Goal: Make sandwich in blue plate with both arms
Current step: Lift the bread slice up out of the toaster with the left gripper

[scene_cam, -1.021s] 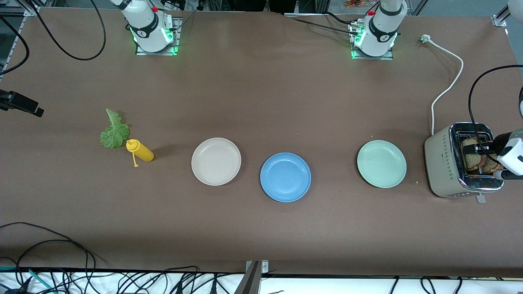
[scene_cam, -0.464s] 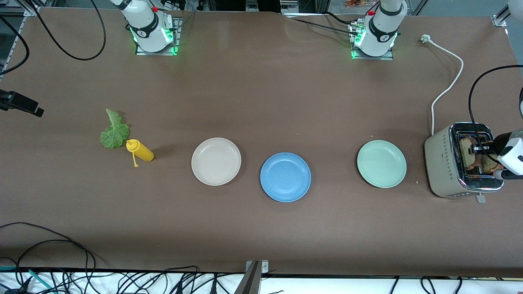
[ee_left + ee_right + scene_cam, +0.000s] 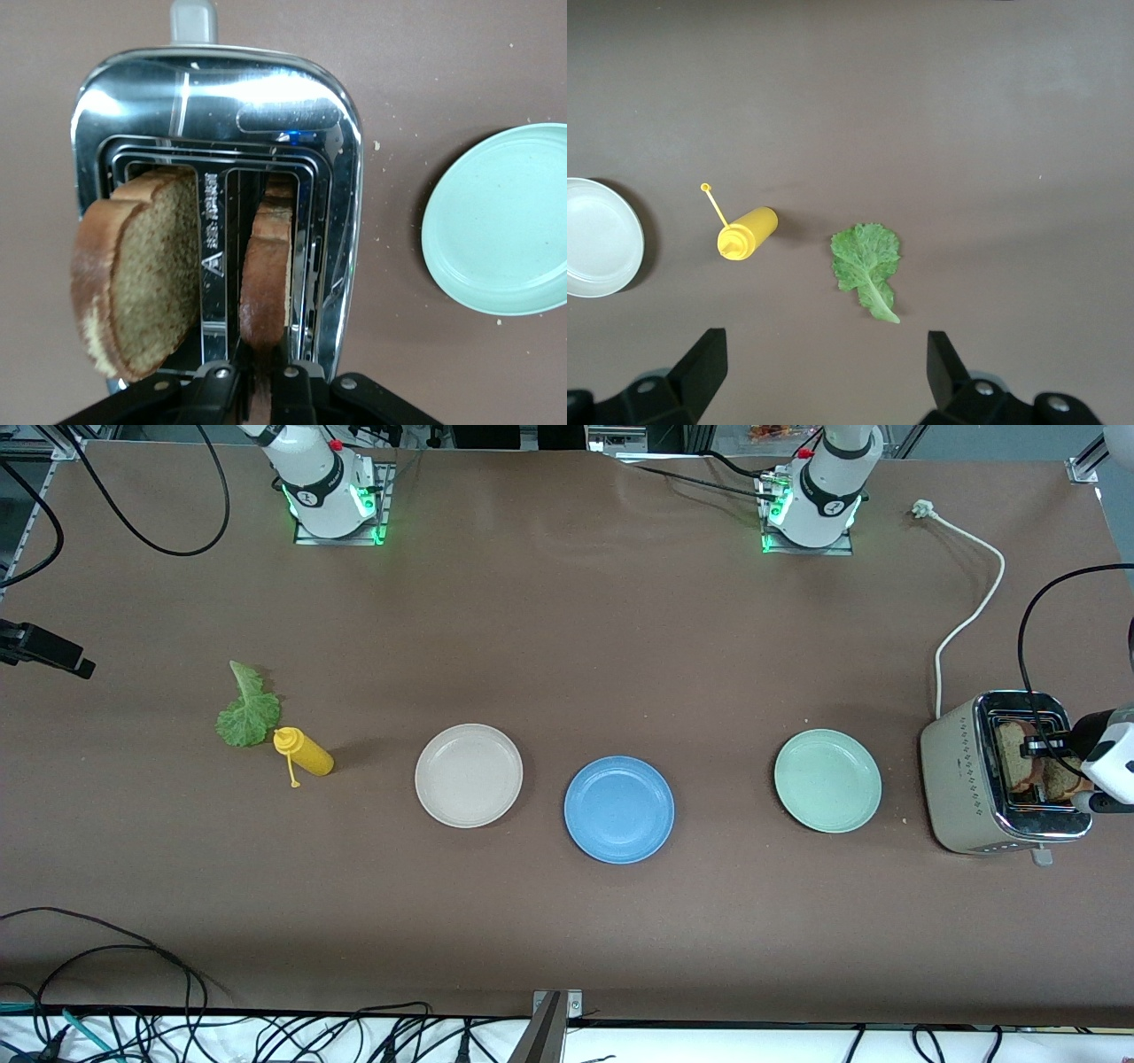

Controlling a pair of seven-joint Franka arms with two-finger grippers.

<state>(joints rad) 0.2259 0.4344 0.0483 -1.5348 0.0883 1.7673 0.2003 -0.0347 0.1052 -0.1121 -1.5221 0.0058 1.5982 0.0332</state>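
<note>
Two brown bread slices stand in the slots of a silver toaster (image 3: 970,784) at the left arm's end of the table. My left gripper (image 3: 257,376) is over the toaster, shut on the top edge of the slice (image 3: 266,266) in the slot nearer the green plate. The other slice (image 3: 142,274) leans outward, free. From the front, the left gripper (image 3: 1044,744) shows at the toaster's top. The blue plate (image 3: 618,810) lies bare mid-table. A green lettuce leaf (image 3: 866,261) lies flat toward the right arm's end; my right gripper (image 3: 824,359) hangs open high over it.
A yellow squeeze bottle (image 3: 306,753) lies beside the lettuce (image 3: 246,713). A beige plate (image 3: 469,775) sits next to the blue plate, and a pale green plate (image 3: 827,780) sits near the toaster. The toaster's white cord (image 3: 970,611) runs toward the left arm's base.
My left gripper's fingers have closed onto one slice in the toaster, and the slices have shifted a little in their slots. The right arm has not moved.
</note>
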